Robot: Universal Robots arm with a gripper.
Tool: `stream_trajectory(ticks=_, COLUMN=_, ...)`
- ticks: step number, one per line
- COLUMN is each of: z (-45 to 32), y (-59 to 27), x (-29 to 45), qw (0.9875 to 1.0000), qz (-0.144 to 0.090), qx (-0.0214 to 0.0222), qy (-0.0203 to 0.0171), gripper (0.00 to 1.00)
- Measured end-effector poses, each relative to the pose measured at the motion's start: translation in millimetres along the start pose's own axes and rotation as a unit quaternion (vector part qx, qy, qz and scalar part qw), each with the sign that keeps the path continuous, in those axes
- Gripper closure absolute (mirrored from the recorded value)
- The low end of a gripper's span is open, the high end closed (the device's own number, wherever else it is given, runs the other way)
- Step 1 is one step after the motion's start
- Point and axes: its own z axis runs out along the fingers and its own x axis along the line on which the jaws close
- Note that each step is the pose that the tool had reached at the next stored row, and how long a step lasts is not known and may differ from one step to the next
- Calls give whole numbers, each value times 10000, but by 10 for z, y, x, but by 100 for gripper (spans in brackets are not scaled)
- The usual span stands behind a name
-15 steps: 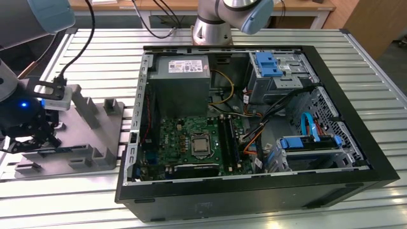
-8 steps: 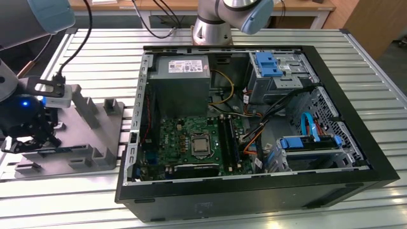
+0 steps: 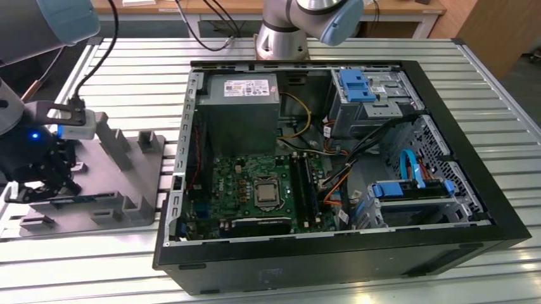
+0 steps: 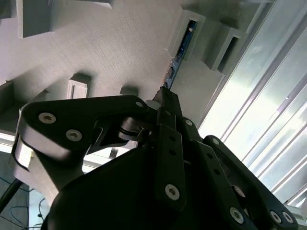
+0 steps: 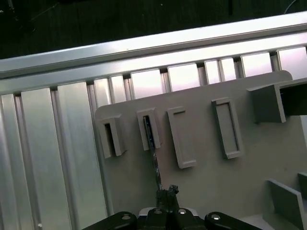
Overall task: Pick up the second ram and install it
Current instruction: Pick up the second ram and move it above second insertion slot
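1. Black linkage arms of my pincer [image 4: 165, 98] sit closest in the second wrist view. Its fingertips are drawn almost together, pinching the near end of the second ram [image 4: 185, 40].
2. That stick stands on edge with its blue board showing. Its far end is seated in a slotted post of the grey tray [image 5: 216, 191], and in the first wrist view it runs from that slot straight back to my fingertips.
3. I count four slotted posts in one row on the tray. The stick is in the second post from the tray's edge. One stick is all I count.
4. Neighbouring posts flank the stick's slot on both sides. In the exterior view, taller tray blocks [image 3: 114, 144] rise just beyond my pincer.
5. The tray lies on the slatted aluminium worktop [image 5: 72, 143], just beside the open computer case [image 3: 338, 259], on the exterior view's left of it.
6. Inside the case I count:
   - one power supply [image 3: 241, 104] with a white label [image 3: 247, 85], its print too small to read
   - one green motherboard [image 3: 228, 183] with one processor socket [image 3: 266, 193]
   - two blue drive latches [image 3: 355, 85]
   - a tangle of coloured cables [image 3: 338, 171]
7. A small blue light [image 3: 34, 135] glows on my wrist, above the pincer.
8. The arm's base [image 3: 283, 38] stands on the worktop beyond the case, with black cables [image 3: 203, 25] trailing beside it.
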Motion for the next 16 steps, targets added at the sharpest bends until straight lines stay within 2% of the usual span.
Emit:
stream_trajectory(ticks=8, z=0, y=0, x=0, qw=9993, qz=-379, qx=-3, qy=-3, gripper=90)
stream_trajectory(ticks=16, z=0, y=0, x=0, qw=9972, qz=-749, qx=-6, qy=-6, gripper=90)
